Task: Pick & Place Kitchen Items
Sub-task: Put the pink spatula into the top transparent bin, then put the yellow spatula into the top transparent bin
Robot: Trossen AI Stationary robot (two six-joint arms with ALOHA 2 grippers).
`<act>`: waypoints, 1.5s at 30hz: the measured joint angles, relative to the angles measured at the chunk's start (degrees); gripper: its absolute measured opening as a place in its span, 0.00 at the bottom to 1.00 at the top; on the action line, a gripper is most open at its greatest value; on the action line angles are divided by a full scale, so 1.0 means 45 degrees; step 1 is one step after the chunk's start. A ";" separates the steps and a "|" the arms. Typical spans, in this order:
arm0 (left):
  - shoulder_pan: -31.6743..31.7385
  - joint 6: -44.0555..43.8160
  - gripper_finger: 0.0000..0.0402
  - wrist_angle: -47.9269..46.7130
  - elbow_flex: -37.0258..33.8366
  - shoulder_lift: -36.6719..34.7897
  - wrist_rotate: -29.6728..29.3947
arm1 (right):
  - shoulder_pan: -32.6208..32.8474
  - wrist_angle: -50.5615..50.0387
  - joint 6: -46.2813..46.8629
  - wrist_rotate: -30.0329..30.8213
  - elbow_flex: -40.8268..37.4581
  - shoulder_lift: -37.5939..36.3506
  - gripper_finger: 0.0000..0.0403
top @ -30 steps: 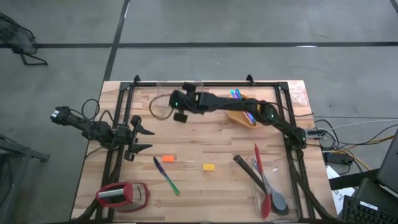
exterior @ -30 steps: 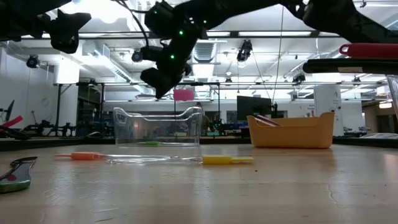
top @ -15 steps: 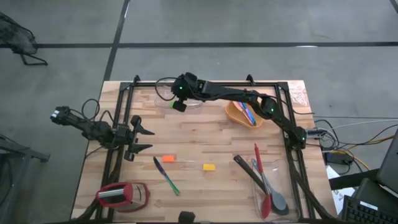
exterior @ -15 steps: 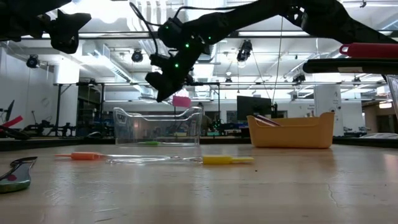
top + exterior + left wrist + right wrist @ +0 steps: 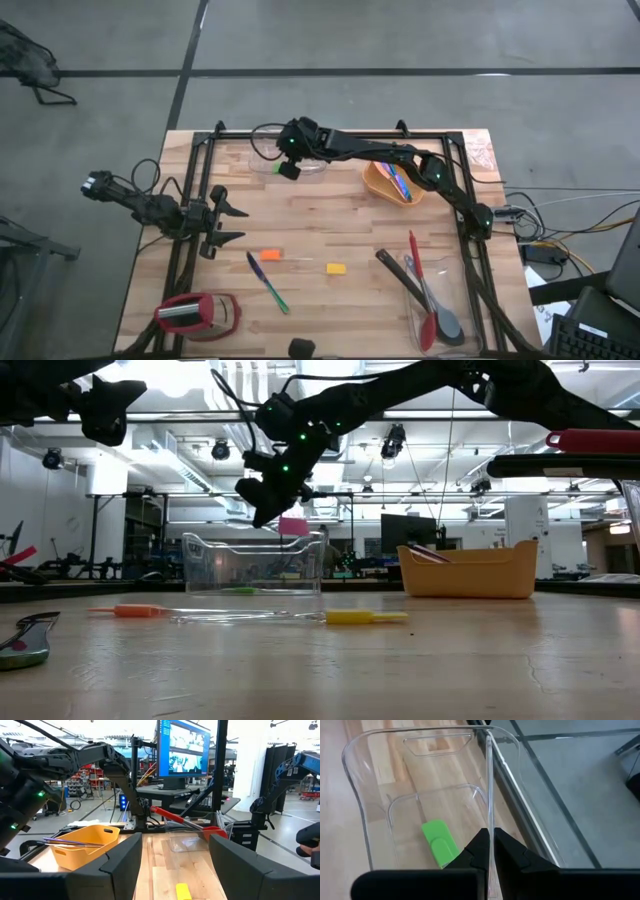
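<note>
My right gripper (image 5: 288,170) hangs shut over the clear tub (image 5: 262,163) at the table's far edge, with a small pink piece (image 5: 292,525) at its fingertips just above the tub's rim (image 5: 250,538). A green piece (image 5: 440,842) lies on the tub's floor. My left gripper (image 5: 226,222) waits open and level at the table's left side, with nothing between its fingers. An orange piece (image 5: 270,256), a yellow piece (image 5: 336,268) and a blue-green utensil (image 5: 268,282) lie flat on the wood. My right gripper pinches the pink piece between its shut fingers (image 5: 481,851), which slant down from the table's right side. In the right wrist view only a thin edge (image 5: 490,820) runs out from between them. The piece hangs clear above the tub.
An orange bowl (image 5: 378,186) with thin cutlery stands right of the tub. A clear tub (image 5: 452,305) at the near right holds red and grey spatulas and a black spoon. A red-and-silver gadget (image 5: 195,313) sits at the near left. A black frame (image 5: 330,136) borders the table.
My right gripper has gone toward the table's far edge, from beside the clear tub to over it, sinking slightly and rolling a little. It stays shut, and the pink piece has gone along with it. Over the last half second it has nearly stopped.
</note>
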 joint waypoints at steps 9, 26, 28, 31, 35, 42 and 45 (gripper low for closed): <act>0.0000 0.0000 0.59 -0.0010 0.0000 0.0000 0.0003 | 0.0000 -0.0015 0.0089 0.0005 0.0000 0.0000 0.18; -0.0003 -0.0004 0.59 -0.0034 0.0000 0.0000 -0.0002 | 0.2241 -0.5465 -0.1041 -0.0964 0.0350 -0.0604 0.38; 0.0000 -0.0003 0.59 -0.0034 0.0000 0.0000 -0.0002 | 0.2868 -0.6289 -0.0948 -0.1000 0.0345 -0.0628 0.40; 0.0000 -0.0004 0.59 -0.0024 0.0000 0.0000 -0.0001 | 0.3822 -0.7290 -0.0667 -0.1054 0.0345 -0.0651 0.41; 0.0001 0.0000 0.59 -0.0005 0.0000 0.0000 -0.0002 | 0.4891 -0.8138 0.0136 -0.1320 0.0330 -0.0651 0.43; 0.0001 0.0000 0.59 -0.0005 0.0000 0.0000 0.0002 | 0.6459 -0.8296 0.1771 -0.2603 0.0106 -0.0643 0.40; -0.0001 0.0000 0.59 -0.0010 0.0000 0.0000 -0.0002 | 0.6931 -0.8314 0.2184 -0.2569 -0.0062 -0.0598 0.37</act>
